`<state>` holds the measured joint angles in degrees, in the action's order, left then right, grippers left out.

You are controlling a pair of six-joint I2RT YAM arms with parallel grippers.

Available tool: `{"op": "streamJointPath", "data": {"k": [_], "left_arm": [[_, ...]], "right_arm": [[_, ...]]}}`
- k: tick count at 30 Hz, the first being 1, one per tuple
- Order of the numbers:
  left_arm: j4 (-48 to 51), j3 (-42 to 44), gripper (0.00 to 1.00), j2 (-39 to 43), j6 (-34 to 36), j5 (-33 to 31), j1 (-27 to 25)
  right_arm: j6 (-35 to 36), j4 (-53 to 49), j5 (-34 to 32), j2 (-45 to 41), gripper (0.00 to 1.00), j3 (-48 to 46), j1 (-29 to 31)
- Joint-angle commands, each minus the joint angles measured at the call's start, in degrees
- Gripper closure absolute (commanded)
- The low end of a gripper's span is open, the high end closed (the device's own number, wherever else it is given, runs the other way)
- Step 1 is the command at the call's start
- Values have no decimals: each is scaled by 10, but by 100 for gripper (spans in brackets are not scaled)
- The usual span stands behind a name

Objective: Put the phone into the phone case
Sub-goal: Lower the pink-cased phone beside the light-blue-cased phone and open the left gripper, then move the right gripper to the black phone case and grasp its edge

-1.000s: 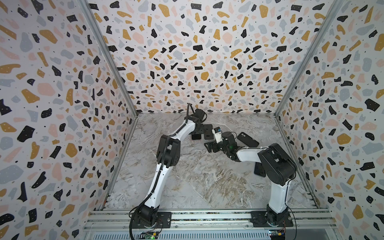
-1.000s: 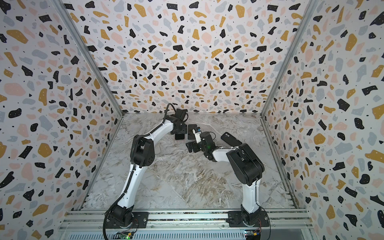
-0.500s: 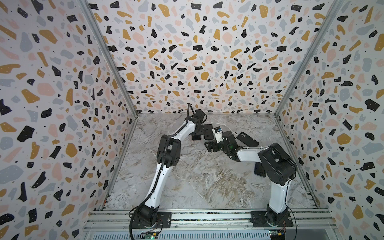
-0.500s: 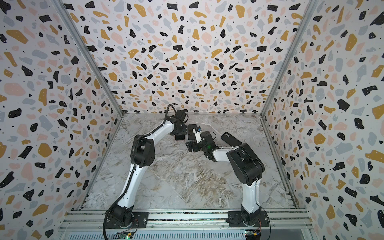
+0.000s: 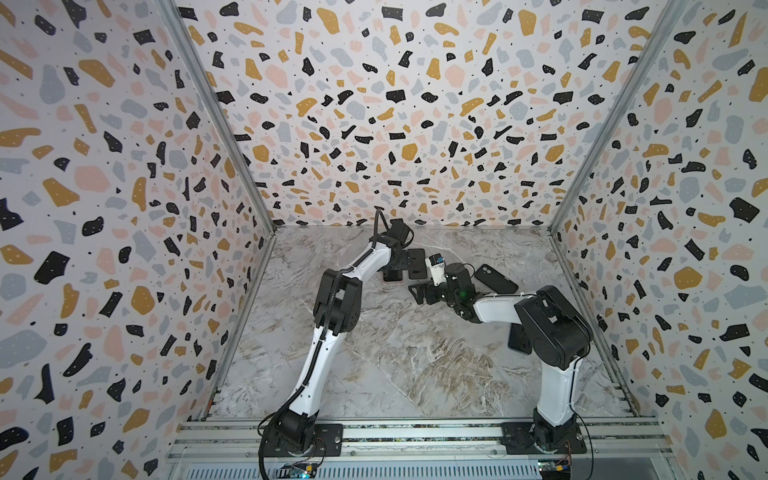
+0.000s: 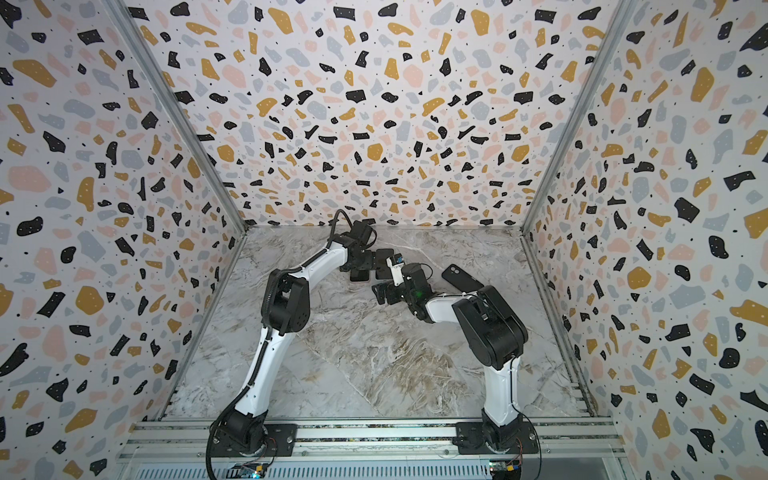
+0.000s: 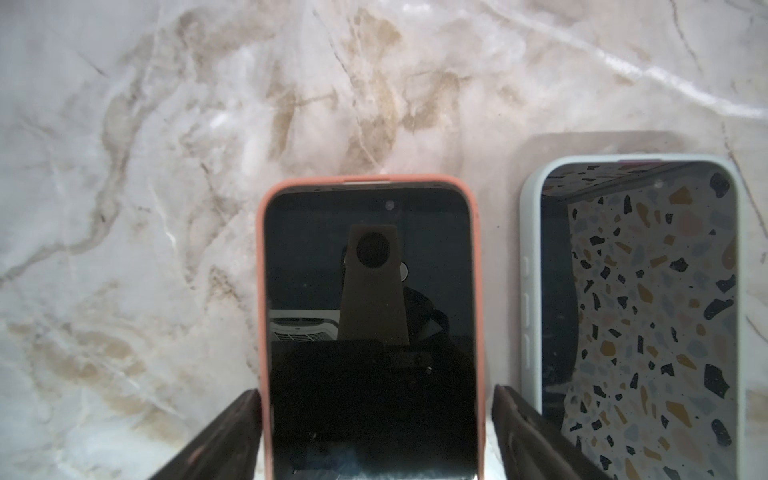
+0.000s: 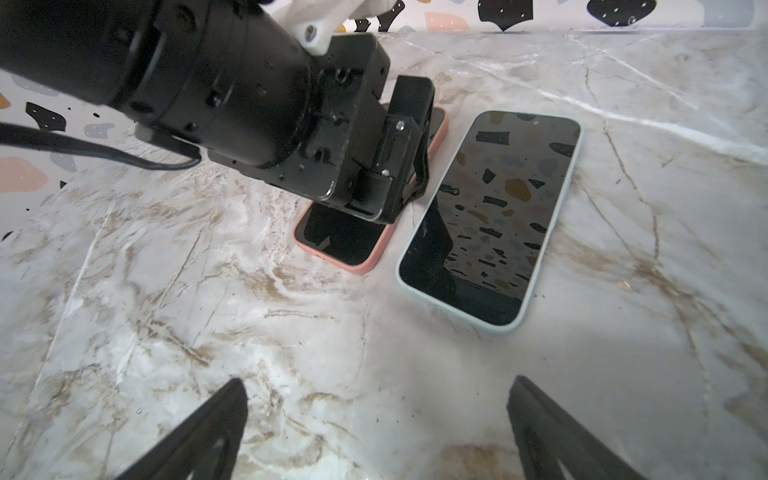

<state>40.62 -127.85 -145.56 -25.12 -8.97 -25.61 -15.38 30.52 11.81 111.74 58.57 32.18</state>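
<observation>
Near the far edge of the bench [image 5: 374, 353], the left pincer [image 7: 376, 392] stands spread astride the phone [image 7: 370, 257], gripping nothing. The phone lies flat, seated in its coral case [image 7: 478, 270], so insertion looks done. The right pincer [image 8: 379, 380] gapes wide and empty nearby. Only pulling clear seems left.

White links [image 5: 316, 361], black joints [image 5: 337, 300], black cable [image 8: 95, 151], silver screws [image 8: 400, 124], dark right claw [image 8: 378, 384].
</observation>
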Motion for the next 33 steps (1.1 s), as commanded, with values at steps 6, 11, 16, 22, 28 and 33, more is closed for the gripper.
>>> {"op": "streamJointPath", "data": {"k": [6, 11, 16, 22, 28, 33], "left_arm": [[5, -13, 8, 21, -3, -4, 7], [14, 3, 6, 71, -3, -9, 8], [23, 66, 6, 152, -10, 6, 7], [-54, 264, 7, 308, -45, 54, -6], [-99, 417, 6, 429, -56, 64, -57], [-141, 512, 2, 486, -57, 87, -96]], "right_arm": [[3, -6, 4, -8, 1, 0, -3], [10, -38, 2, -24, 1, 19, -5], [20, -82, -35, -62, 2, 27, -12], [39, -124, -101, -121, 10, -1, -64], [43, -205, -150, -145, 14, 1, -153], [19, -226, -104, -125, 18, 19, -239]]}}
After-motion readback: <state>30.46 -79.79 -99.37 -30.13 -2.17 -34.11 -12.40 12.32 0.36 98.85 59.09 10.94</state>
